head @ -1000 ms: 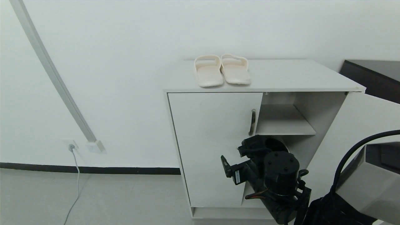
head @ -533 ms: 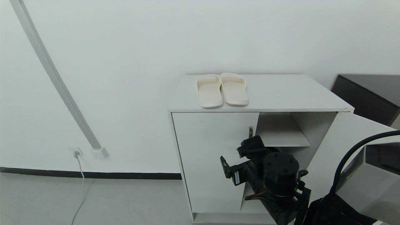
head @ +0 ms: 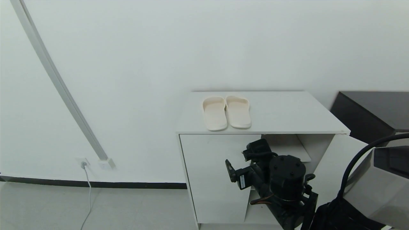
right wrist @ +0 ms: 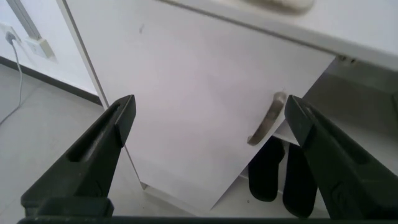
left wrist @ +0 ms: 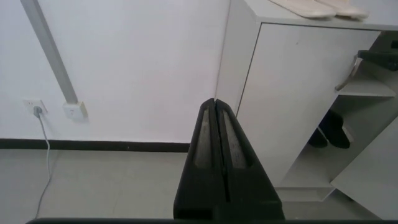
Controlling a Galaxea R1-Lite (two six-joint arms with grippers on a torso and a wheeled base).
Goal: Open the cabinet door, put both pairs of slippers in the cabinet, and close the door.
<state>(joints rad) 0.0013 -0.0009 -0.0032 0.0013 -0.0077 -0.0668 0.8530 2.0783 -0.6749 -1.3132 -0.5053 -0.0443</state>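
Note:
A pair of cream slippers [head: 226, 112] lies side by side on top of the white cabinet [head: 287, 111]; the same cream slippers [left wrist: 320, 6] are at the edge of the left wrist view. The cabinet's right door [head: 335, 166] stands open and its left door [head: 214, 172] is closed. A pair of black slippers [right wrist: 283, 177] stands on the bottom shelf inside, behind the left door's handle [right wrist: 266, 118]. My right gripper [right wrist: 210, 106] is open and empty in front of the left door, near the handle. My left gripper [left wrist: 215, 102] is shut on nothing, off to the cabinet's left.
A grey conduit [head: 57, 80] runs slantwise down the wall to a socket with a cable [head: 84, 164]. A dark piece of furniture [head: 367, 111] stands right of the cabinet. Bare floor [head: 96, 207] lies to the left.
The whole head view has shifted: the cabinet and slippers sit lower in the picture, so the camera has moved. The slippers and doors have stayed as they were.

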